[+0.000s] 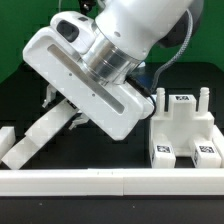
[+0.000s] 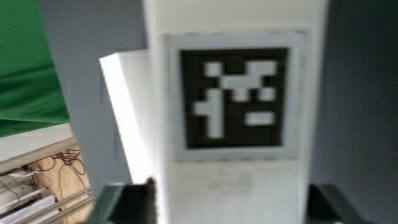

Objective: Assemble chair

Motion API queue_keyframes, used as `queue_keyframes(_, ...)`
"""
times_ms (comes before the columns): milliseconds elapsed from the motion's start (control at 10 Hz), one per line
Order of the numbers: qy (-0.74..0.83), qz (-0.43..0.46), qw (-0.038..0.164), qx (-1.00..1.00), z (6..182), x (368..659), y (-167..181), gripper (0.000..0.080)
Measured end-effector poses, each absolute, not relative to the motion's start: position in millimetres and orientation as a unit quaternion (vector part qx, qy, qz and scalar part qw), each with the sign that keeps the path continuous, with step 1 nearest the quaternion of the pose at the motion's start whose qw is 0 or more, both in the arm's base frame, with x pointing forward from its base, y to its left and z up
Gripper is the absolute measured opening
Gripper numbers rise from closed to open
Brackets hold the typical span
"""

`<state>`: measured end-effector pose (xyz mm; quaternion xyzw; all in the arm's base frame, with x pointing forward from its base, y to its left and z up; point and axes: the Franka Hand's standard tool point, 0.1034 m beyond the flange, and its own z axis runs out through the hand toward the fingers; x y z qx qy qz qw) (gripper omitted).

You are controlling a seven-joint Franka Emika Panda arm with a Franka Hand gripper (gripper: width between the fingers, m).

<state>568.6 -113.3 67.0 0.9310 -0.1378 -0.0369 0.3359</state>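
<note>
Claw: the claw (image 2: 231, 196) is clenched on a long tagged piece (image 2: 231, 95). In the wrist view its dark fingers (image 2: 121, 202) sit against both sides of the piece.
Held part: the long tagged piece (image 1: 40, 135) slants away from the seat block (image 1: 185, 130), with its far end low, near the worktop (image 1: 135, 152). It is well apart from the seat block and not joined to it.
Seat block: it stands on the worktop on its own, with two short posts upright and tags facing up and forward. Two tagged legs are fitted onto it.
Done: judging by this, one part has been picked up, and two legs are joined to the seat block.
Left: by my reading bringing the held part across to the seat block and mating it, then securing it.
Exterior view only: it shows the seat block, the border rail (image 1: 110, 180) in front of it, and the slant of the held part. The fingers show below the arm's bulky wrist.
Wrist view only: it shows the grip itself, the held part's tag square-on, and a second white face (image 2: 125, 115) just beside it. I cannot tell if that face is a separate part. The seat block is out of sight here.
</note>
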Motion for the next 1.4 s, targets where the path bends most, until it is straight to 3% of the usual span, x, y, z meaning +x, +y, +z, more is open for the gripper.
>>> queue_keyframes(100, -0.138, -0.037, 0.336, 0.931, 66.9, 569, -113, 0.0467)
queue_keyframes(200, -0.138, -0.037, 0.336, 0.931, 66.8, 568, -113, 0.0585)
queue_keyframes(600, -0.134, -0.036, 0.313, 0.940, 62.9, 571, -111, 0.0646)
queue_keyframes(700, -0.138, -0.022, 0.275, 0.951, 61.8, 576, -113, 0.0649)
queue_keyframes(800, -0.149, -0.010, 0.260, 0.954, 59.0, 577, -116, 0.0649)
queue_keyframes(1400, -0.151, 0.026, 0.104, 0.983, 61.9, 584, -128, 0.0649)
